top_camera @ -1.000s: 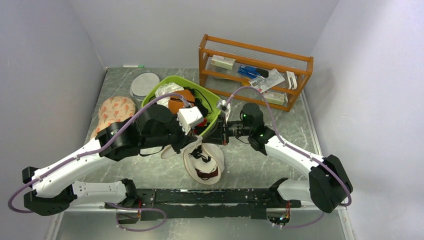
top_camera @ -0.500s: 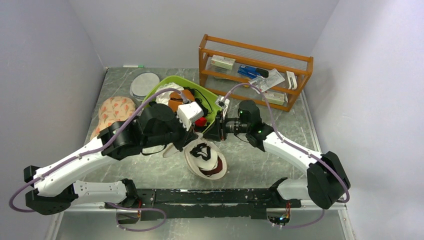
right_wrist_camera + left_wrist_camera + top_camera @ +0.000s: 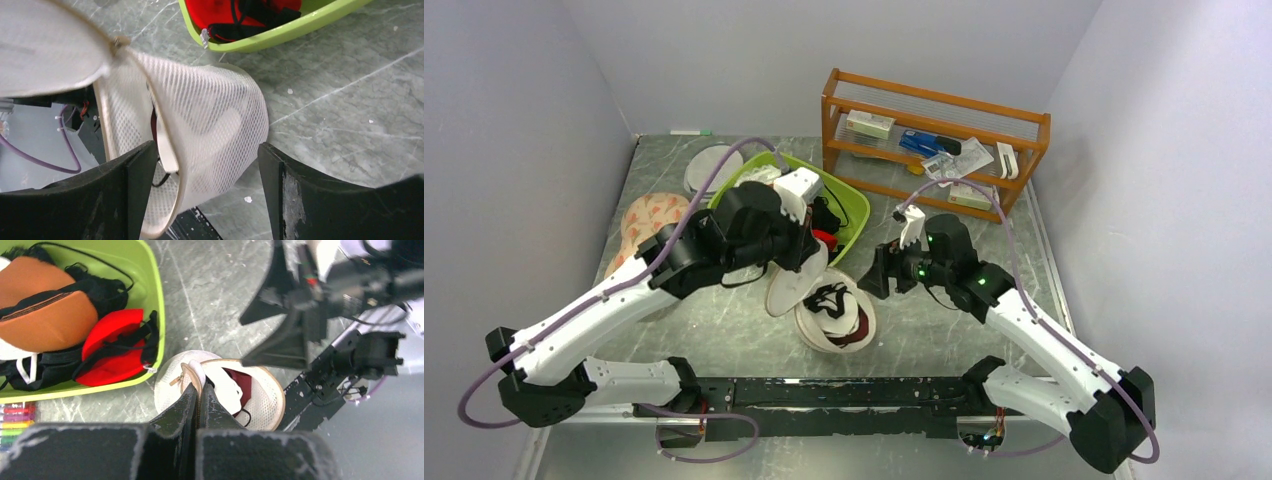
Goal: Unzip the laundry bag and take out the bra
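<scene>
Top external: pinches laundry bag [image 3: 862,320] lid edge in closed left gripper [image 3: 197,392], lid raised; shows bra [image 3: 244,382] inside; holds right gripper [image 3: 200,165] spread wide, empty.

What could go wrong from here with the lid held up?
1. Left gripper pinches the lid only at its edge; a slip could drop it back over the bra.
2. Right gripper is open, not gripping the bag, so pulling the lid might drag the bag along.

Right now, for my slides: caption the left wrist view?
Left gripper pinches the lid of the laundry bag, bra showing inside.
</scene>
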